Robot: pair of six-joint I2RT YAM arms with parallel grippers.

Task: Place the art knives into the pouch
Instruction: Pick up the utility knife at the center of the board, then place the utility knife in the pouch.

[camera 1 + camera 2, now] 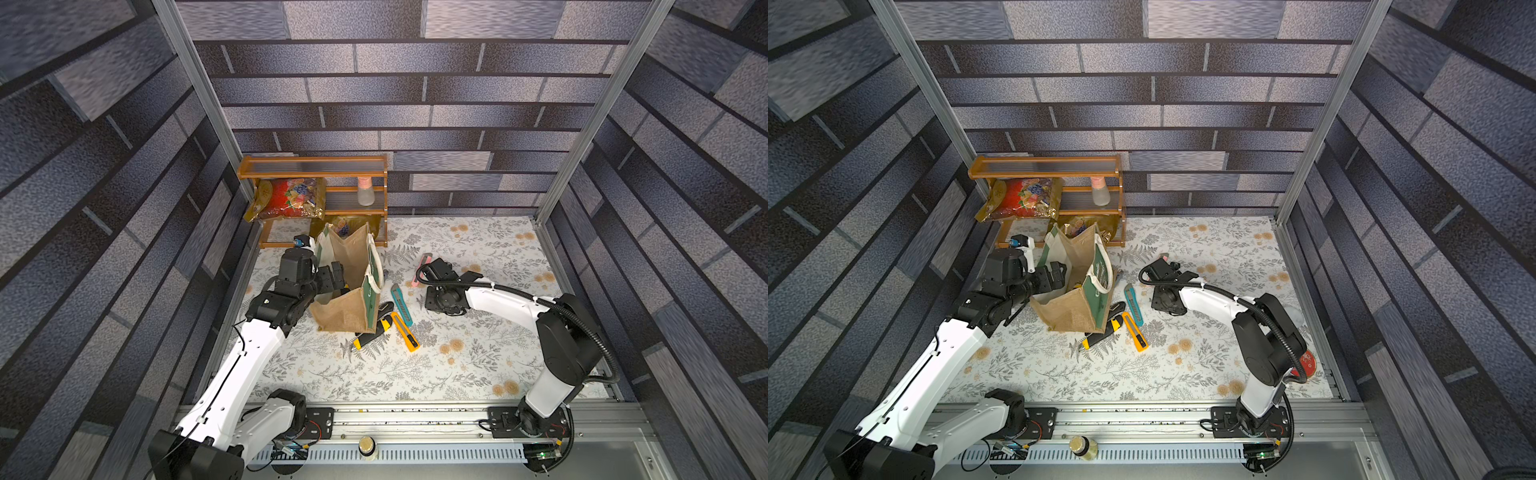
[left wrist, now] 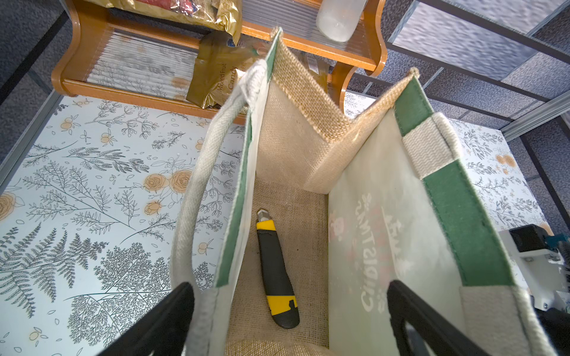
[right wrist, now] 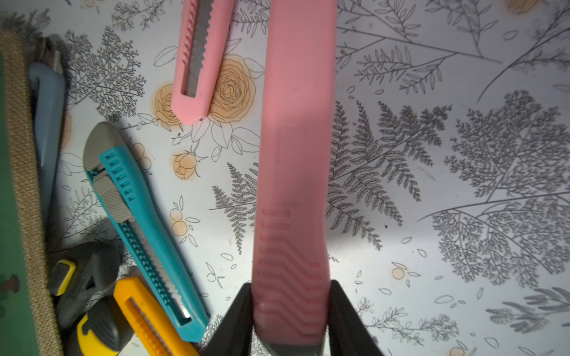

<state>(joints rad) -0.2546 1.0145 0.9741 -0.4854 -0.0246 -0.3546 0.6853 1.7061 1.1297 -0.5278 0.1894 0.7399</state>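
Note:
The pouch (image 1: 345, 309) (image 1: 1067, 311), a tan burlap tote with green panels and white rope handles, stands open at the left of the table. My left gripper (image 2: 288, 285) (image 1: 332, 276) hangs open over its mouth, one finger outside the handle-side wall, holding nothing. A black and yellow art knife (image 2: 274, 268) lies on the pouch's floor (image 2: 308, 234). To the right of the pouch, my right gripper (image 3: 291, 285) (image 1: 424, 270) is shut on a pink art knife (image 3: 293, 154), gripped near its ribbed end and lifted above the table.
A second pink knife (image 3: 200, 61), a teal one (image 1: 401, 305), an orange one (image 1: 406, 332) and a black-yellow one (image 1: 372, 332) lie beside the pouch. Behind it, a wooden rack (image 1: 311, 166) holds foil snack bags (image 1: 291, 199) and a bottle (image 1: 365, 191).

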